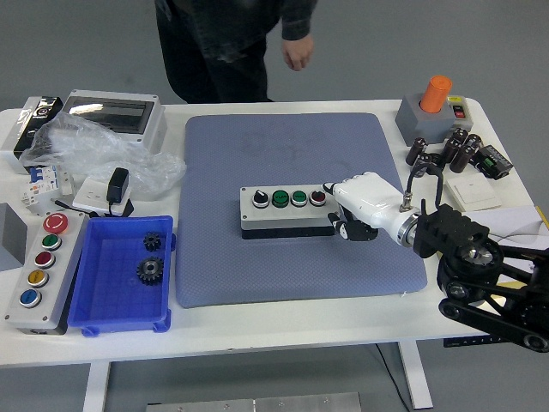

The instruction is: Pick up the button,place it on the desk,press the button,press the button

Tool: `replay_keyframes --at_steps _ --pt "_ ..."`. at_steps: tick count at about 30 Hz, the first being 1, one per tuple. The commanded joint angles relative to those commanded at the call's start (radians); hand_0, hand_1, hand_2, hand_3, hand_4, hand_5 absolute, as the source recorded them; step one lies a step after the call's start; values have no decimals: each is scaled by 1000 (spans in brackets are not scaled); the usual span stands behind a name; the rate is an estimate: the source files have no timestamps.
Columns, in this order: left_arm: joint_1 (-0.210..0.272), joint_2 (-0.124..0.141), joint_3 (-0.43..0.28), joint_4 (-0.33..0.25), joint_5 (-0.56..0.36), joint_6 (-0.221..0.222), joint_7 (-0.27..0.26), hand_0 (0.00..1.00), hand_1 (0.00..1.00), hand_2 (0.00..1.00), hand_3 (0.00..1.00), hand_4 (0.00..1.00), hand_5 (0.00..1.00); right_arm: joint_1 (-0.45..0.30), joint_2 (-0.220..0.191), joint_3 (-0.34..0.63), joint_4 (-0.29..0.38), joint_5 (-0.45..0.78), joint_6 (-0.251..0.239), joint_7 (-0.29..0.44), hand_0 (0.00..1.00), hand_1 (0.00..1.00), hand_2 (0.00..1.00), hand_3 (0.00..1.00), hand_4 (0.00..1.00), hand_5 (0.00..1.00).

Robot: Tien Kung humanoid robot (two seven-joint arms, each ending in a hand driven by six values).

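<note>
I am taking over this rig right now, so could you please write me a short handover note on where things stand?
Right robot hand: at the right end of the button box, fingers curled beside the red button; whether it grips or presses is unclear.
Left robot hand: out of view.
Button box: flat on the blue mat, mid-table.
Done: box placed.
Left: button presses, unconfirmed.
A person stands at the far side, hands off the table.
</note>
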Motion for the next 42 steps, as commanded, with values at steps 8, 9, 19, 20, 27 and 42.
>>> replay_keyframes --at_steps 8,9,19,20,27,42 --pt "2 0 4 1 -5 -1 0 666 694 620 640 606 415 -55 -52 169 67 51 -5 16 502 412 254 732 399 191" --pt "3 0 4 1 -5 -1 1 666 694 620 640 606 415 -69 -57 191 74 64 -3 20 502 412 254 732 399 191" --pt "10 -2 -1 2 -5 -2 1 666 695 620 639 605 419 -234 -53 458 75 213 -10 112 687 713 751 908 979 462" --pt "11 -2 -2 2 -4 -2 1 666 695 620 639 605 419 -246 -47 486 69 224 -15 120 687 713 751 908 979 462" --pt "19 -2 -11 3 -3 -1 1 666 695 621 639 604 419 -296 -21 636 35 256 -39 148 864 866 949 998 998 574" --pt "32 10 -9 8 -14 -3 3 666 695 621 642 607 418 -405 -7 809 13 251 -66 175 920 920 975 998 998 690"
